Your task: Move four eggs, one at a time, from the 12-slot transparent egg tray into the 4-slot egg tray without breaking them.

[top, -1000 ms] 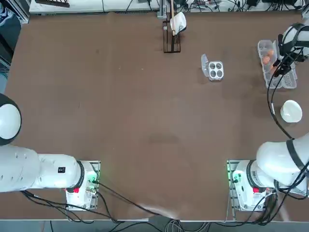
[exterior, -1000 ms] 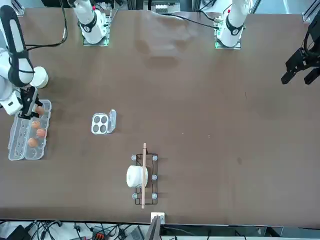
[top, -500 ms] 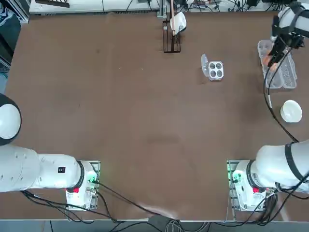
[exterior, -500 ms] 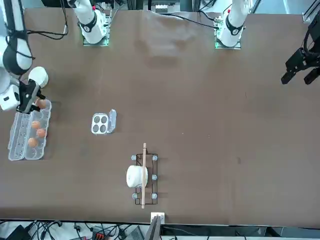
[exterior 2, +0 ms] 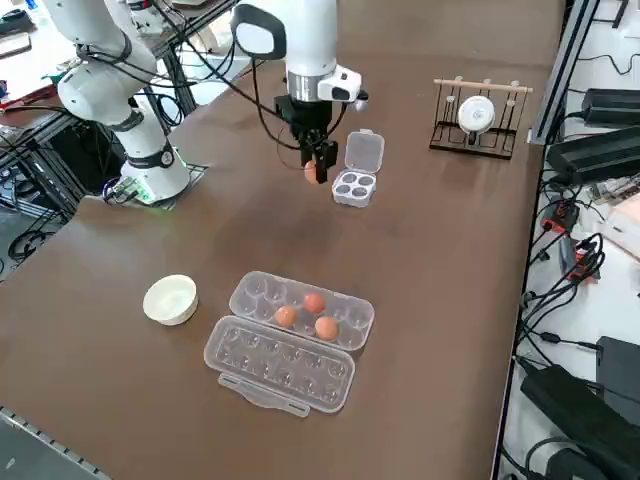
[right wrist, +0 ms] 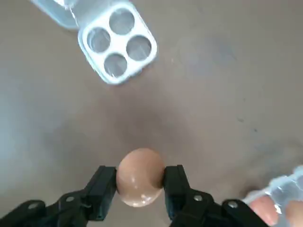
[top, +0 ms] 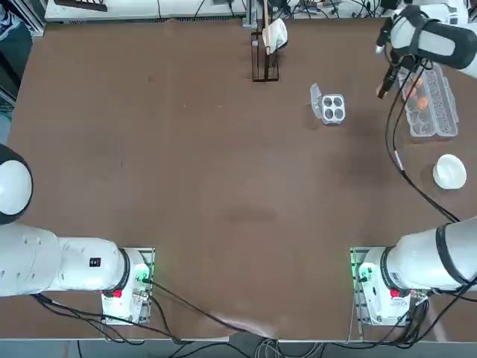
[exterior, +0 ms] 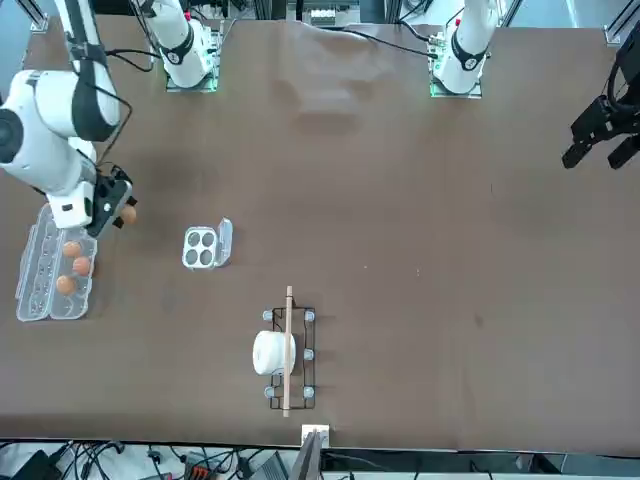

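Brown tabletop [top: 223, 186] fills the top view, where the right gripper [top: 384, 82] hangs between the small tray [top: 332, 108] and the long carton [top: 428, 101] at the far right side. An egg shows orange in the carton, and a white bowl [top: 450, 171] sits nearer the robot's base. A wooden rack [top: 264, 45] stands at the far edge.

From the front, the right gripper [exterior: 118, 210] holds an orange-brown egg [exterior: 128, 212] above the table, between the carton [exterior: 55, 265] and the four-cup tray [exterior: 203, 248]. Three eggs [exterior: 72, 249] lie in the carton. All four cups of the small tray look empty, its lid flap open to one side.

From the right side, the gripper [exterior 2: 318, 165] points down with the egg [exterior 2: 311, 171] pinched in it, just beside the small tray [exterior 2: 354, 186] and clear of the table. The carton [exterior 2: 290, 335] lies well apart, lid open, with three eggs [exterior 2: 314, 302] across two rows. The bowl [exterior 2: 170, 299] sits beside it.

At the wrist, both fingers [right wrist: 102, 187] press on the sides of the egg [right wrist: 139, 182], the four-cup tray [right wrist: 117, 41] empty beyond it. A corner of the carton [right wrist: 279, 198] shows at the edge, with an egg in it.
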You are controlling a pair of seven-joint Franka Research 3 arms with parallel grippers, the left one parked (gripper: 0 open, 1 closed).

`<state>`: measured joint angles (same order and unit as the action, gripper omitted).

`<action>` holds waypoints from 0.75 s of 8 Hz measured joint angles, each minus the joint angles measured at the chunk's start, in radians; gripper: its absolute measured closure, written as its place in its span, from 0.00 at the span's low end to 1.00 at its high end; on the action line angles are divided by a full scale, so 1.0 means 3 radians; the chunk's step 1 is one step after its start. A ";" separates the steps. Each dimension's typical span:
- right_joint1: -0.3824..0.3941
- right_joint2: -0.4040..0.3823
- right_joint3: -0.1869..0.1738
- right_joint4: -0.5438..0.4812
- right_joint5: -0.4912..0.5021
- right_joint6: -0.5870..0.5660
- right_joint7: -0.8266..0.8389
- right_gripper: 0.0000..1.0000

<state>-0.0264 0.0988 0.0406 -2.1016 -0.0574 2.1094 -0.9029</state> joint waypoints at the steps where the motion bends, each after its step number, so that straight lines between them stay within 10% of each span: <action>1: 0.0129 0.0014 0.0000 -0.0007 0.0008 0.0038 0.0242 0.41; 6: 0.0786 0.0400 -0.0003 -0.0035 0.0137 0.0687 0.1467 0.41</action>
<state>0.2093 0.2190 0.0397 -2.1121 -0.0164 2.3155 -0.4629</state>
